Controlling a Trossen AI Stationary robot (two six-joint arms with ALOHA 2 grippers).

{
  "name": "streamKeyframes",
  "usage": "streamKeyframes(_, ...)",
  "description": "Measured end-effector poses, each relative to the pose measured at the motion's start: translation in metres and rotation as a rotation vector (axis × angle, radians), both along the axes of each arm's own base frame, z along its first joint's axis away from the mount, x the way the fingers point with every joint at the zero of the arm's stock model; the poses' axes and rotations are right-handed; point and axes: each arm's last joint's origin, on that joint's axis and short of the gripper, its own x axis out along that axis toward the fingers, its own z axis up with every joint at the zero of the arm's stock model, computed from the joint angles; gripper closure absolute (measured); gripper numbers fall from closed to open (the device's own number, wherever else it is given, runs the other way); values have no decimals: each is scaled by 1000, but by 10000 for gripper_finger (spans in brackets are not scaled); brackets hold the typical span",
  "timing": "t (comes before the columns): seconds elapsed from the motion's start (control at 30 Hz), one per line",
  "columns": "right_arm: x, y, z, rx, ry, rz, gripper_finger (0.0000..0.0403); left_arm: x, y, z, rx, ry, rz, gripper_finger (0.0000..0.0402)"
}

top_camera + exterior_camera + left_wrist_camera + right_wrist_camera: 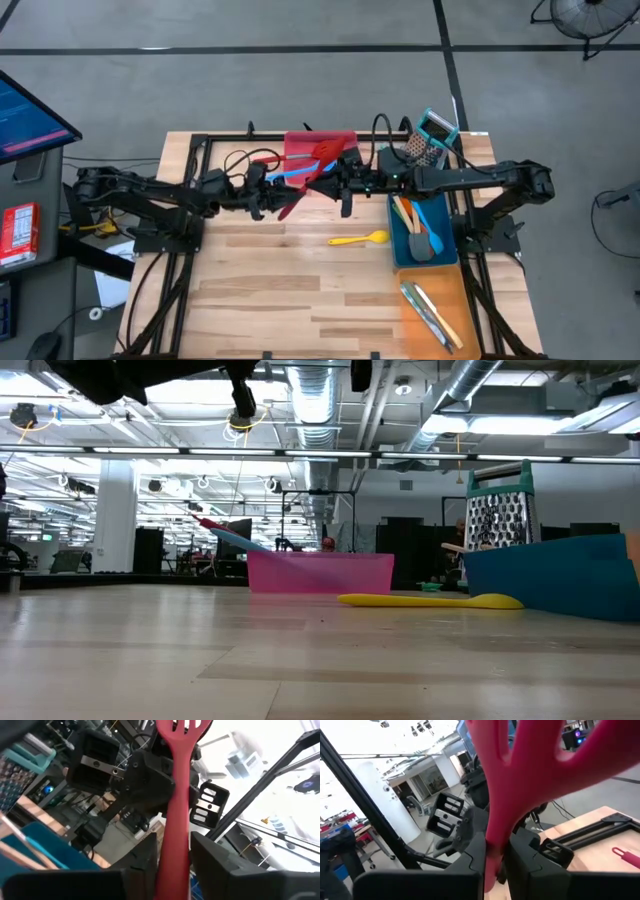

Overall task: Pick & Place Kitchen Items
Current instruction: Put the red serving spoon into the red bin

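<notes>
I see a smooth red slotted turner (176, 815) with a slim flat handle: left tool (172, 862) and right tool (492, 857) both clamped on it, above the worktop's (280, 290) far edge.

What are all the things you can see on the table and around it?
table: one, light wood, under everything
red tray: one, far edge, middle
blue utensil: one, lying in the red tray
blue tray: one, right side
utensils: several, orange, grey and others, in the blue tray
orange tray: one, right near corner
cutlery: a few pieces, silver, in the orange tray
yellow spoon: one, on bare table beside the blue tray
grater: one, metal with teal top, far right
red turner: one, in the air between the grippers
left gripper: around the turner's handle
right gripper: shut on the turner
</notes>
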Motion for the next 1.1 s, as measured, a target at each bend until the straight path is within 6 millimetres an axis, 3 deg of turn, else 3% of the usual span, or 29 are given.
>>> streamKeyframes(0.23, 0, 0, 0, 6, -1, 4, 368, 0, 1, 1, 21, -6, -31, 355)
streamKeyframes(0.47, 0, -1, 0, 0, -1, 1, 366, 0, 1, 0, 15, -1, -33, 338)
streamKeyframes(0.67, 0, -1, 0, 4, -4, -2, 358, 0, 1, 1, 19, -5, -33, 362)
streamKeyframes(1.1, -7, -2, 8, 4, -20, 32, 201, -3, 7, 3, 12, -11, -14, 363)
